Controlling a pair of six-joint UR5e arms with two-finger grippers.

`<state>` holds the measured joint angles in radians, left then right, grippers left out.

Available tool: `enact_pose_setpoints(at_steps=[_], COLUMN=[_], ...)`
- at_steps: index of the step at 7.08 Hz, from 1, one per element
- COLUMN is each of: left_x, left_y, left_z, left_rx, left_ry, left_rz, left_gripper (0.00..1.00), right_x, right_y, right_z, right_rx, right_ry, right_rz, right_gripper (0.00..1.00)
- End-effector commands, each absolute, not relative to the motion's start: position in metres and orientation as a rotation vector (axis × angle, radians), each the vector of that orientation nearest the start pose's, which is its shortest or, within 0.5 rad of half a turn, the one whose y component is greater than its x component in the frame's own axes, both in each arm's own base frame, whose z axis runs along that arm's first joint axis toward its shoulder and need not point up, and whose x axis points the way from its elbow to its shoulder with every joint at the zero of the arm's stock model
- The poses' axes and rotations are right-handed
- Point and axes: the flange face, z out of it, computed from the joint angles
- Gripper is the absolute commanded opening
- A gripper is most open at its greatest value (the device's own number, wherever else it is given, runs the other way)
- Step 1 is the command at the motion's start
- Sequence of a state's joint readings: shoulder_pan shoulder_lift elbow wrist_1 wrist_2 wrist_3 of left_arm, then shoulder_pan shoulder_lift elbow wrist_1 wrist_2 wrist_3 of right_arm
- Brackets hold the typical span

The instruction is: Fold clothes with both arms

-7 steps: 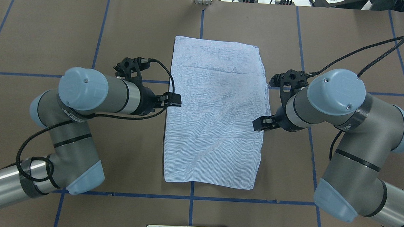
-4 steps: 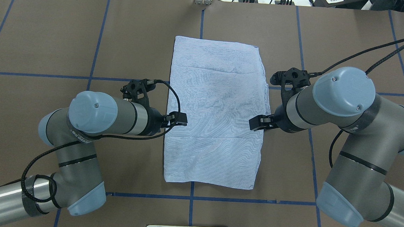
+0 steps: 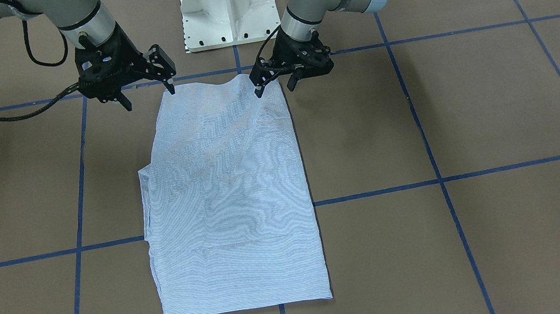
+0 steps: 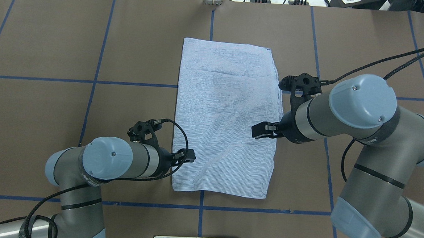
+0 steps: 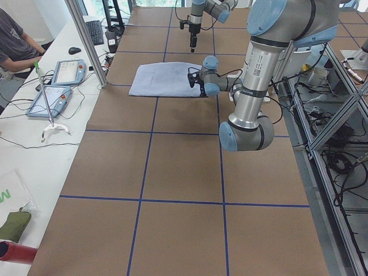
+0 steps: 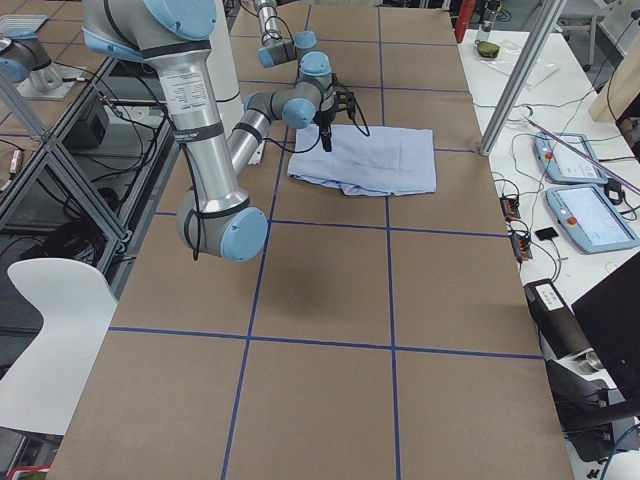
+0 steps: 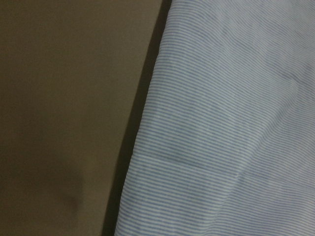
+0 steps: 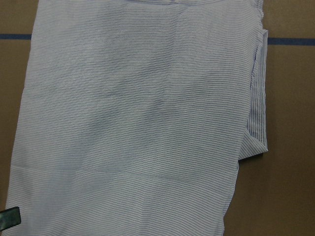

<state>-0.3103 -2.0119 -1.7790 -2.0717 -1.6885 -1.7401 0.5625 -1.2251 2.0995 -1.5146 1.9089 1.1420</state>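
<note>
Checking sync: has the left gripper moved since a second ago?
Yes. The left gripper slid along the shirt's edge toward the near blue tape line.

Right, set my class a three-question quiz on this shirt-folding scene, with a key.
1. True or false: the left gripper and right gripper are both clamped shut on the shirt.
2. The shirt is: A) flat, folded into a rectangle; B) hanging in air; C) crumpled in a heap.
3. Which end of the shirt are both grippers at?
Key: 1 false, both open; 2 A; 3 the end nearest the robot's base.
</note>
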Motion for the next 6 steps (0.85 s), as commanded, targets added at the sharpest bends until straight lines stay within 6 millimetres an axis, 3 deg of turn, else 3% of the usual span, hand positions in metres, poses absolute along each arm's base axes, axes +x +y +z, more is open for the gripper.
enact_pose_setpoints(at_steps=[1, 6], left_x=[0.560, 0.571], left_y=[-0.286, -0.274], left_z=[0.253, 0.257], left_rx=[-0.057, -0.081], left_ry=[1.115, 1.101], left_rz=[-0.350, -0.351], left_gripper=[0.98, 0.86], right_x=[-0.397, -0.398], right_y=[-0.367, -0.369], right_z=[0.237, 0.240], right_rx=[0.164, 0.163], right_ry=[-0.960, -0.952], right_rz=[-0.035, -0.031], right_gripper=[1.00, 1.00])
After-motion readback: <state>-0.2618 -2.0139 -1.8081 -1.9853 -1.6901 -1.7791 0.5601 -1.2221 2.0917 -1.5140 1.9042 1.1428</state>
